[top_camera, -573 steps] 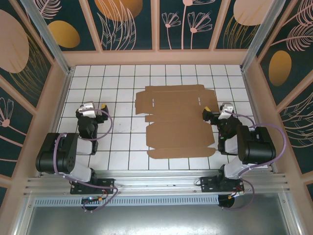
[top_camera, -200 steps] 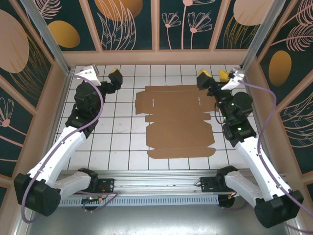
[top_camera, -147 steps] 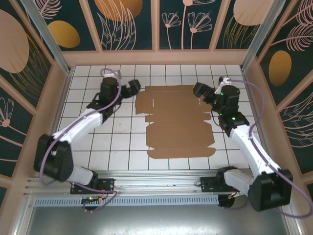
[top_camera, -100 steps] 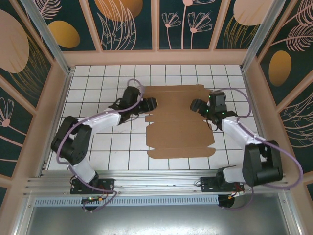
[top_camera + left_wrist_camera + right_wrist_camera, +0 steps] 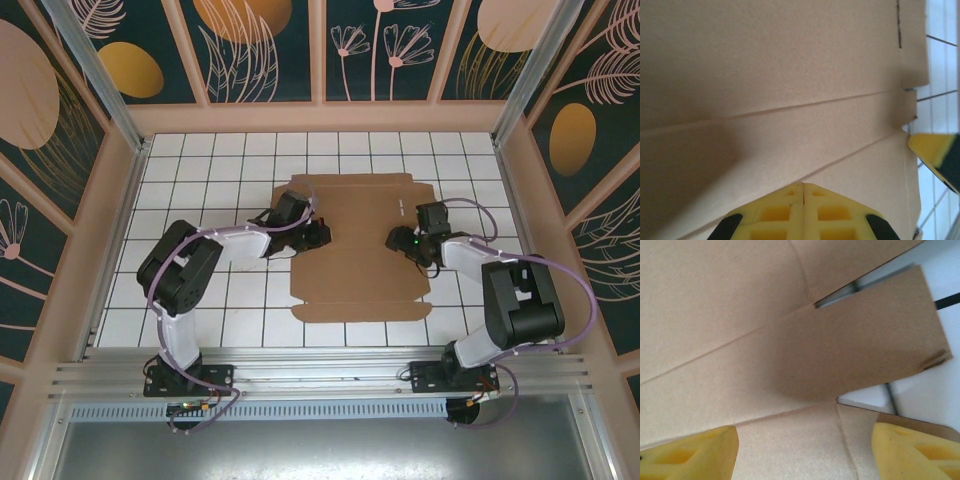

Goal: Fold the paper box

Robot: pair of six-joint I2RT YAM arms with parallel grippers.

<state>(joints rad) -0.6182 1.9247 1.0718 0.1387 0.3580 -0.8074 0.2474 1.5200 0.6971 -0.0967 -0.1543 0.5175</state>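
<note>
So, the paper box (image 5: 360, 250) is a flat brown cardboard sheet, unfolded, lying roughly in the middle of the white tiled table (image 5: 200, 170), a bit right of centre. You can see the flaps and a couple of little slits along its far part.

Both arms are stretched low over the table and reach in toward the sheet from either side. The left gripper (image 5: 320, 233) sits over the left edge of the cardboard, about halfway between its near and far ends. In the left wrist view its yellow fingers (image 5: 775, 210) are pressed tight together with no gap, and plain cardboard with fold creases is right in front of them. I can't tell whether any cardboard is pinched between them.

The right gripper (image 5: 395, 241) is over the right side of the sheet, across from the left one. In the right wrist view its yellow fingers (image 5: 695, 450) are spread well apart, with cardboard and a side flap showing between them.
</note>
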